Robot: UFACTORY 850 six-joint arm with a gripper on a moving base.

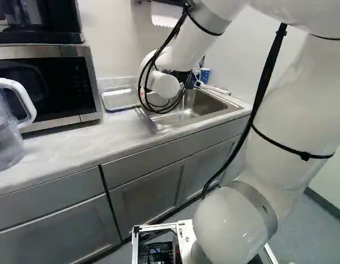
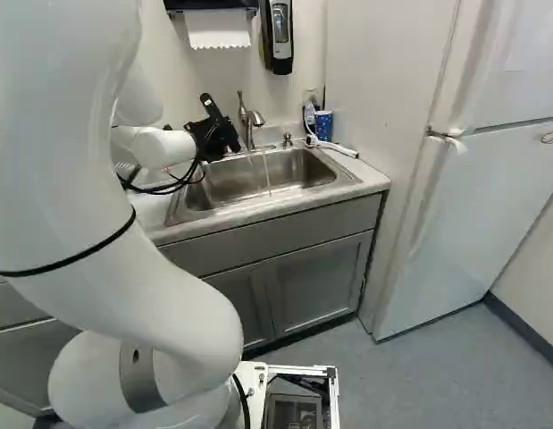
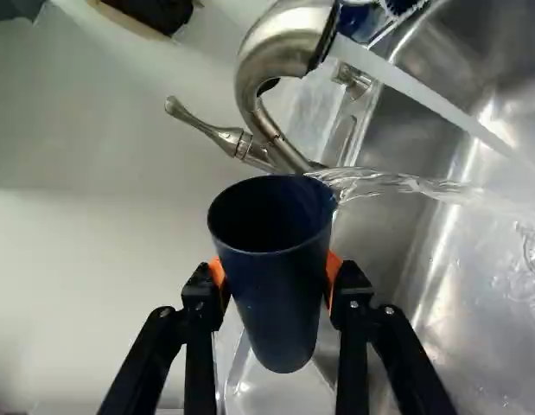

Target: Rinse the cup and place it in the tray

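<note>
Right base view shows grey floor (image 2: 428, 380), pale counter (image 2: 372, 176), steel sink (image 2: 224, 186) — fingers (image 2: 226, 136) clasp the dark cup (image 3: 274, 294).

faucet (image 3: 271, 47) near cup (image 3: 280, 303), open room over sink (image 2: 227, 183)

You're in a kitchen: sink (image 2: 298, 168) in the bench (image 1: 76, 143), running faucet (image 2: 249, 121), microwave (image 1: 43, 82), grey cabinets (image 2: 312, 281), white fridge (image 2: 490, 206), paper towels (image 2: 219, 29) and soap dispenser (image 2: 279, 36) on the wall (image 2: 191, 80)
</note>
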